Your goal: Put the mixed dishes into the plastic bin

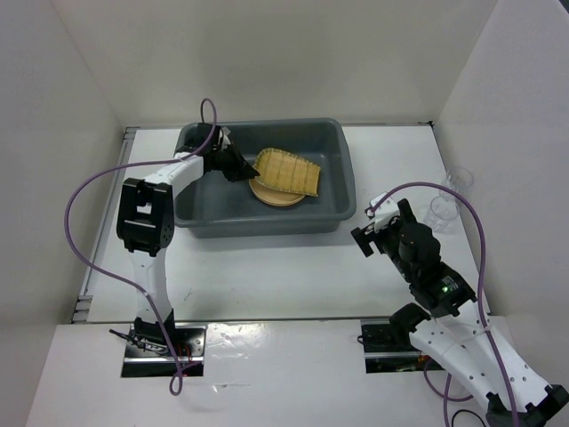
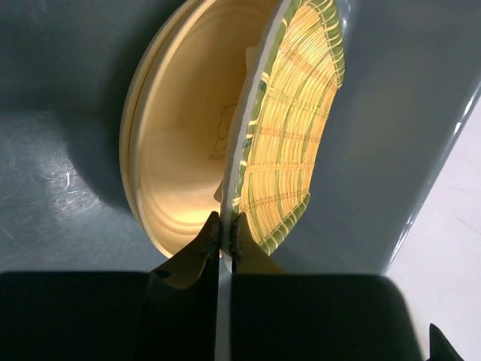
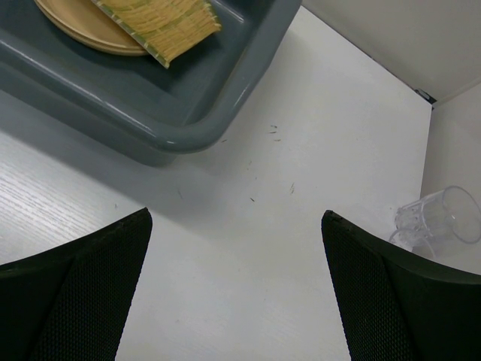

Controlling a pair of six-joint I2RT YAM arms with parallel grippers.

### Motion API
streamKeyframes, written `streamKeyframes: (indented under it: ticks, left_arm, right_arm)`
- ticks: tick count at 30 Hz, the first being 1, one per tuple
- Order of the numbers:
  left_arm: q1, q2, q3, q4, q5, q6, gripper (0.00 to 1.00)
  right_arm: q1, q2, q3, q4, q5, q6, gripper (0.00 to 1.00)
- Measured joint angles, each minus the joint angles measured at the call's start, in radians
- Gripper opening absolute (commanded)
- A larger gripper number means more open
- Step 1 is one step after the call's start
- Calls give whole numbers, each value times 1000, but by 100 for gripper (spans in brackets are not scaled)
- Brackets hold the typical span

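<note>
Left gripper [image 2: 224,226] clamps the slatted woven bamboo tray [image 2: 289,135] over a smooth round plate [image 2: 180,143] — right gripper [image 3: 234,226] gapes, empty.

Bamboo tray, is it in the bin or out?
Inside: the bamboo tray is within the bin, over a tan plate, its edge pinched by the left gripper.

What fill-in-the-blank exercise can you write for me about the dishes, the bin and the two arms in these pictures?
1. The bamboo tray and a tan plate are inside the bin, whose colour is dark ____.
2. The left gripper has its jaws ____ on the edge of the tray.
3. The right gripper hangs over the table with its jaws ____.
4. The number of clear cups outside the bin is ____.
Missing words: grey; shut; open; two.
</note>
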Motion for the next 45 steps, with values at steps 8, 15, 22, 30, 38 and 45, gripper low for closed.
streamKeyframes:
  ticks: [8, 15, 22, 30, 38, 45]
  left_arm:
    - [0, 9, 45, -82, -34, 56, 82]
    - [-3, 13, 212, -239, -167, 107, 93]
    - [-26, -43, 502, -473, -363, 192, 96]
    - [-46, -350, 406, -533, -378, 224, 97]
    - [-46, -450, 167, -579, -351, 235, 99]
    - [-46, -512, 133, -672, -362, 266, 99]
  right_arm:
    - [0, 6, 0, 0, 0, 0, 98]
    - [-1, 18, 0, 0, 14, 4, 98]
    - [-219, 256, 164, -44, 61, -63, 98]
    - [-655, 573, 388, -62, -87, -320, 98]
    - [-743, 1038, 751, -139, -183, -266, 98]
    - [-639, 1204, 801, -139, -109, -93, 98]
